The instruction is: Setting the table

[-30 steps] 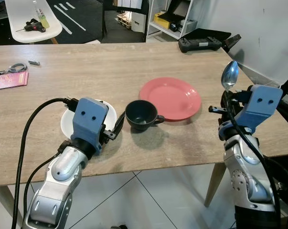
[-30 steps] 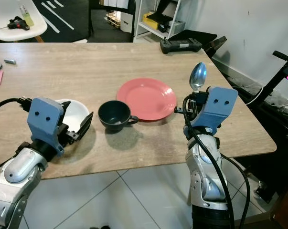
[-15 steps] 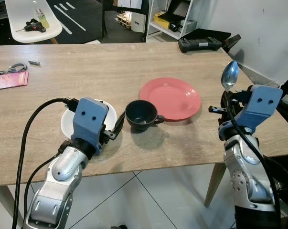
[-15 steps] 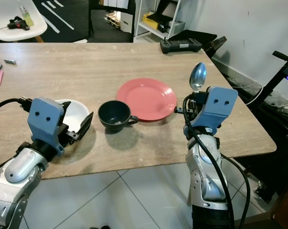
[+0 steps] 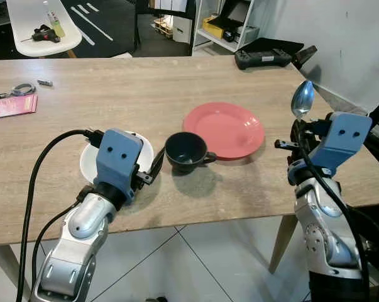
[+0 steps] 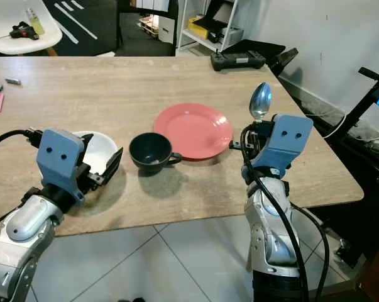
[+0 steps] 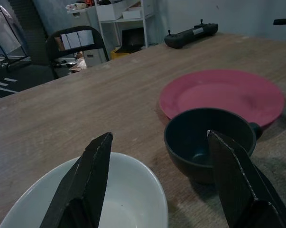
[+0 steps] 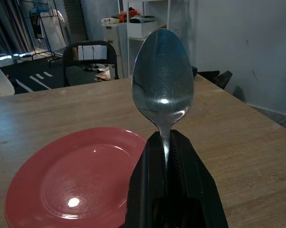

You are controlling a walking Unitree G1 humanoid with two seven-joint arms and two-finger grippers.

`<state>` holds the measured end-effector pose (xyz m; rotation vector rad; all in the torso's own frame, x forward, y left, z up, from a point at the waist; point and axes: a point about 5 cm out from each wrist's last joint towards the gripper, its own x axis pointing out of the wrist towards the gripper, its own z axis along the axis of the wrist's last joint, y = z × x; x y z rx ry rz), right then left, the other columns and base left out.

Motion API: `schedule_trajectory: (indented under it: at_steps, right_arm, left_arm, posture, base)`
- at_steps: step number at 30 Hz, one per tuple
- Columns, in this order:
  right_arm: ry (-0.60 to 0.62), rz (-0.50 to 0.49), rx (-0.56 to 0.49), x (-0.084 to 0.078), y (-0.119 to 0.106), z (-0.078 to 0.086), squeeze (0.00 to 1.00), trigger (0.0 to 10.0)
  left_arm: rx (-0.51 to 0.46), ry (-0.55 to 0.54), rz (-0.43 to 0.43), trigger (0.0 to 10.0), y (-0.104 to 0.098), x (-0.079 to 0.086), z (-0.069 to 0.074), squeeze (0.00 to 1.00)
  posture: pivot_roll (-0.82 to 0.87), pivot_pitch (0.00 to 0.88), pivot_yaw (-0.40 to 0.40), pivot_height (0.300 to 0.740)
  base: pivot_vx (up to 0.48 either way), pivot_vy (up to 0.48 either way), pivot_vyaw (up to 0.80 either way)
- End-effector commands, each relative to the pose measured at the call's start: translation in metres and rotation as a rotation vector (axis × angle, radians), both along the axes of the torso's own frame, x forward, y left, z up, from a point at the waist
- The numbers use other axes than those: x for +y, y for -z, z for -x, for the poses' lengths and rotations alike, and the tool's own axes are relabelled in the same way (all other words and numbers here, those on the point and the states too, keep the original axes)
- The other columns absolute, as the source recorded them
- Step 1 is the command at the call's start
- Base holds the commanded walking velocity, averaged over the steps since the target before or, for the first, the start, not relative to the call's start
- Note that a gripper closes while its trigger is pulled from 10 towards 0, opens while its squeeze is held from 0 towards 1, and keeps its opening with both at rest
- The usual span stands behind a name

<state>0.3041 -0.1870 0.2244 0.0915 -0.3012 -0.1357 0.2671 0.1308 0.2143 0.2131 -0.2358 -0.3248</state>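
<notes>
A red plate (image 5: 224, 129) lies on the wooden table (image 5: 145, 88), with a dark cup (image 5: 186, 151) just to its left and a white bowl (image 5: 88, 161) further left. My left gripper (image 5: 153, 168) is open, low over the bowl's right rim, its fingers (image 7: 88, 190) spread towards the cup (image 7: 209, 147). My right gripper (image 5: 298, 135) is shut on the handle of a metal spoon (image 5: 302, 99), held upright to the right of the plate, bowl end up. The spoon (image 8: 162, 83) stands clamped between the fingers beside the red plate (image 8: 76, 183).
A black controller (image 5: 264, 58) lies at the table's far right corner. A pink booklet (image 5: 12, 106) and small tools (image 5: 19, 90) lie at the far left. A white chair (image 5: 41, 25) with items stands behind the table. The table's right edge runs near my right arm.
</notes>
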Motion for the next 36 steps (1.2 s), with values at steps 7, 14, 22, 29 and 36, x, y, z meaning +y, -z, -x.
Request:
schedule_trajectory:
  at_steps: [7,14,22,29,36]
  right_arm:
    - [0.021,0.009,0.028,-0.0053,0.0061,0.0009,0.0,10.0]
    - [0.022,0.009,0.027,-0.0049,0.0064,0.0011,0.0,10.0]
    - [0.02,0.01,0.028,-0.0046,0.007,0.0008,0.0,10.0]
    - [0.021,0.012,0.026,-0.0049,0.0065,0.0007,0.0,10.0]
    - [0.023,0.016,0.026,-0.0055,0.006,0.0008,0.0,10.0]
  left_arm:
    - [0.019,0.0,-0.009,10.0,0.0061,-0.0009,0.0004,0.0]
    - [0.019,0.002,-0.01,10.0,0.0063,-0.0008,0.0007,0.0]
    - [0.018,0.004,-0.011,10.0,0.0065,-0.0009,0.0004,0.0]
    - [0.014,0.005,-0.007,10.0,0.006,-0.0017,-0.0006,0.0]
    - [0.016,0.011,-0.001,10.0,0.0069,-0.0034,-0.0009,0.0]
  posture:
    - [0.02,0.071,0.03,0.74]
    - [0.02,0.07,0.032,0.74]
    - [0.02,0.065,0.033,0.74]
    - [0.01,0.064,0.031,0.74]
    - [0.0,0.064,0.031,0.74]
  base:
    - [0.0,0.0,0.0]
    - [0.0,0.0,0.0]
    - [0.0,0.0,0.0]
    - [0.0,0.0,0.0]
    - [0.0,0.0,0.0]
